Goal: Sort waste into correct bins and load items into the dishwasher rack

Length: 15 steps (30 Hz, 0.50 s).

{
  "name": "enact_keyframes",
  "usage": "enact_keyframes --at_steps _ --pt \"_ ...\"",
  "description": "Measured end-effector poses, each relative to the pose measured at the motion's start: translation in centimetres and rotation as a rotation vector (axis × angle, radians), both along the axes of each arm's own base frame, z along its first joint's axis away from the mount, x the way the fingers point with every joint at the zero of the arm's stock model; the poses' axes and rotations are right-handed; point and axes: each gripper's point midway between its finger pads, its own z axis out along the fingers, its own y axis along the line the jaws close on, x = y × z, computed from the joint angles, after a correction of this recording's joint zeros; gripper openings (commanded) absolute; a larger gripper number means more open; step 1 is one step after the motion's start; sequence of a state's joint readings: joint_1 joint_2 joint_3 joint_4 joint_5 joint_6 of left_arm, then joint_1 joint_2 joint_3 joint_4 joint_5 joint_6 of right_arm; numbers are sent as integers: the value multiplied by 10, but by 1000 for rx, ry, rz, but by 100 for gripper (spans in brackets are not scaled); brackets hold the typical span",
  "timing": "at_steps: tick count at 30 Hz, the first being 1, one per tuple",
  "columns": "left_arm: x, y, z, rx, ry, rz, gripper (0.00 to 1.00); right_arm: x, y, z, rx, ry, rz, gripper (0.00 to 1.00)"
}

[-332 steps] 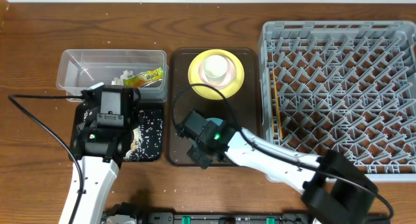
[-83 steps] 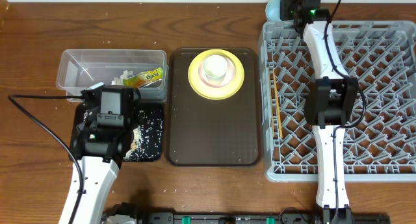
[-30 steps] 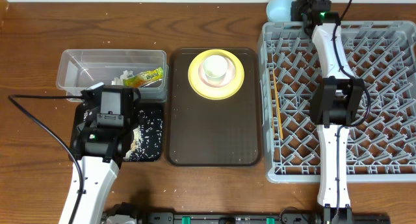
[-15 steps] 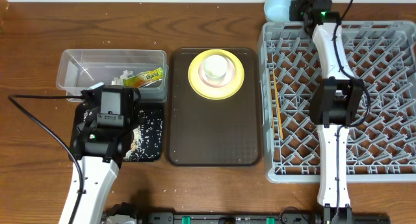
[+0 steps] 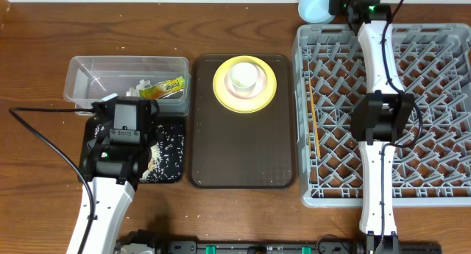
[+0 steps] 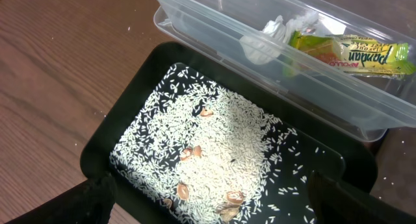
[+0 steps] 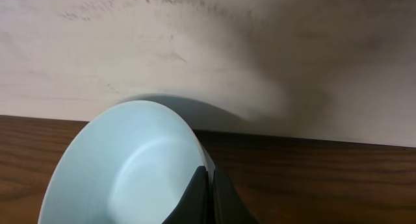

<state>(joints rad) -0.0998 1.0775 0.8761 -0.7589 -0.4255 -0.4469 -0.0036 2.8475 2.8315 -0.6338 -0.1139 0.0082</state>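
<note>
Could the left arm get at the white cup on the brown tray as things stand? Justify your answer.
Probably yes. The left gripper hovers open and empty over the black tray. The white cup stands uncovered on the neighbouring brown tray, with nothing standing between them.

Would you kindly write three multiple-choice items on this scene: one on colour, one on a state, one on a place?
1. What colour is the bowl in the right tool? A. pink B. yellow C. light blue
2. How does the left tool stand? A. shut on the bowl B. open above the rice C. shut on nothing
3. Where does the snack wrapper lie? A. in the right tool B. among the rice C. in the clear tub
Key: 1 C, the pinched rim is light blue; 2 B, its jaws stand wide apart over the grains; 3 C, the tub's walls surround it.
</note>
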Motion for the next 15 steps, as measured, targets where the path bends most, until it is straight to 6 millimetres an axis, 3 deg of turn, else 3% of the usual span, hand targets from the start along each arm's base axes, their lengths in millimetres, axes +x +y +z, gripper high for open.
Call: enact_keyframes --at_steps 6,13,15 --pt "0 0 0 0 0 0 96 -6 2 22 9 -2 11 2" --pt "0 0 0 0 1 0 96 -22 11 83 41 -35 51 1" --pt "0 0 0 0 0 0 96 -33 14 109 53 -44 66 1"
